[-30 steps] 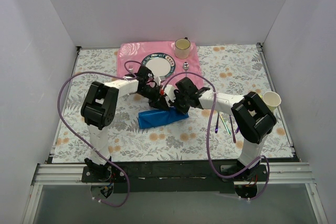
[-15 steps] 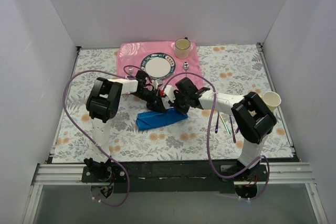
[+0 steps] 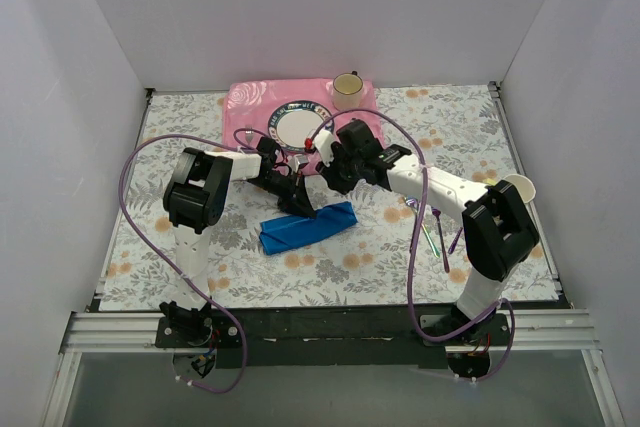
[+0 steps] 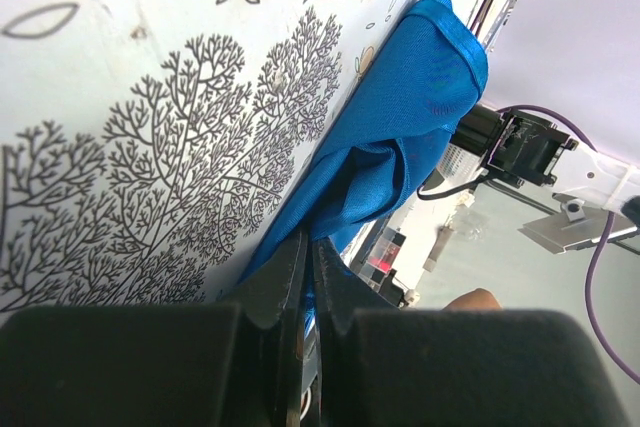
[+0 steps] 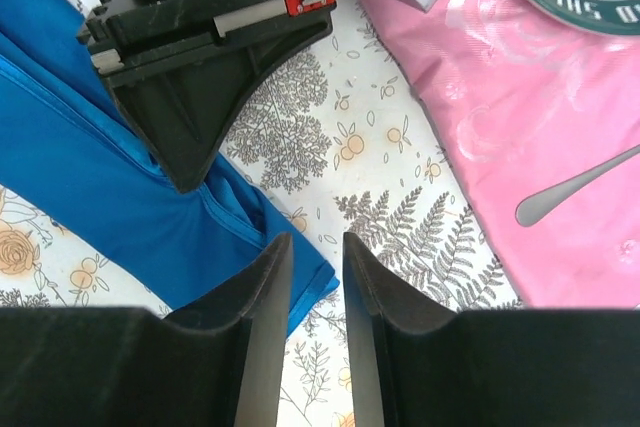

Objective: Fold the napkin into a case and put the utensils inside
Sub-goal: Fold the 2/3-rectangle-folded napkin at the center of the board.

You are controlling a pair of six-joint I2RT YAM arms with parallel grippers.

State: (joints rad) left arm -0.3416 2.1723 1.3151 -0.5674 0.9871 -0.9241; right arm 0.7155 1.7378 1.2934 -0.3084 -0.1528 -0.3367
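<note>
Lettering shows around the plate's rim.

table [image 3: 455, 132]: floral cover | pink placemat [image 3: 250, 112]: far centre | plate [image 3: 298, 128]: on placemat | cup [image 3: 347, 91]: placemat's far-right corner | silver spoon [image 5: 575, 190]: on placemat | second cup [image 3: 520, 187]: right side

Plain white walls [image 3: 300, 7] enclose three sides. A floral-print tablecloth [image 3: 180, 127] covers the work surface, and an aluminium rail [image 3: 320, 332] runs along its near edge. Lighting is even.
</note>
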